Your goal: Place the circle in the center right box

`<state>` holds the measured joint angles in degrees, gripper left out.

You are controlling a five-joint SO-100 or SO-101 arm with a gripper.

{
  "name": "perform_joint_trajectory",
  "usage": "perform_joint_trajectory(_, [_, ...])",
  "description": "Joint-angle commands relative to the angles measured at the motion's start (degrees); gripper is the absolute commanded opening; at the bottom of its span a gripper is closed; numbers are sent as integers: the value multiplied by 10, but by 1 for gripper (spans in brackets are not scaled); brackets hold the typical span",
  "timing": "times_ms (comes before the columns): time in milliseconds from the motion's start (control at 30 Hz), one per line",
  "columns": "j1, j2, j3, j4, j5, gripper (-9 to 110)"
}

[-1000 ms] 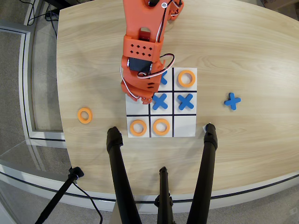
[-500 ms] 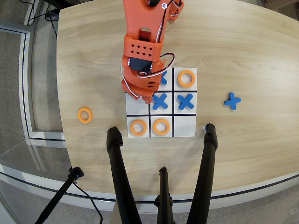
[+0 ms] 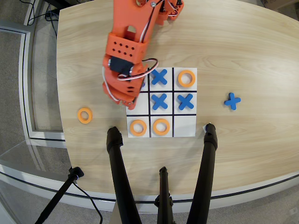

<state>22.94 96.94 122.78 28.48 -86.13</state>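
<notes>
An orange circle [image 3: 84, 115] lies loose on the wood table, left of the 3x3 grid board [image 3: 184, 130] in the overhead view. Three more orange circles sit in cells: top right [image 3: 186, 78], bottom left [image 3: 138, 127] and bottom middle [image 3: 160, 126]. The middle row's left end cell [image 3: 142, 108] is bare white, the only end cell of that row that is free, so I take it as the center right box. The right end cell holds a blue X [image 3: 185, 101]. My orange gripper [image 3: 126, 101] hangs over the board's left edge, well right of the loose circle. Its fingers are hidden from above.
Blue X pieces fill the top middle cell [image 3: 159, 77] and the centre cell [image 3: 160, 101]; another X [image 3: 232, 101] lies on the table right of the board. Black tripod legs [image 3: 117, 172] [image 3: 206, 163] rise over the table's near edge. The table's left edge [image 3: 60, 93] is close.
The arm has swung left: the gripper left the middle-left cell and now sits over the board's left edge. The top-middle X is uncovered. No piece has moved.
</notes>
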Motion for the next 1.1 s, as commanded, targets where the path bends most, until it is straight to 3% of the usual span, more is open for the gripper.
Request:
perform_joint_trajectory(0, [32,-2,-90,48,-14,21])
perform_joint_trajectory(167, [71,-47,-229,114,-18,24])
perform_joint_trajectory(533, [116,-259,-478,127,-18,24])
perform_joint_trajectory(1067, [137,-455,-618,127,-26,24])
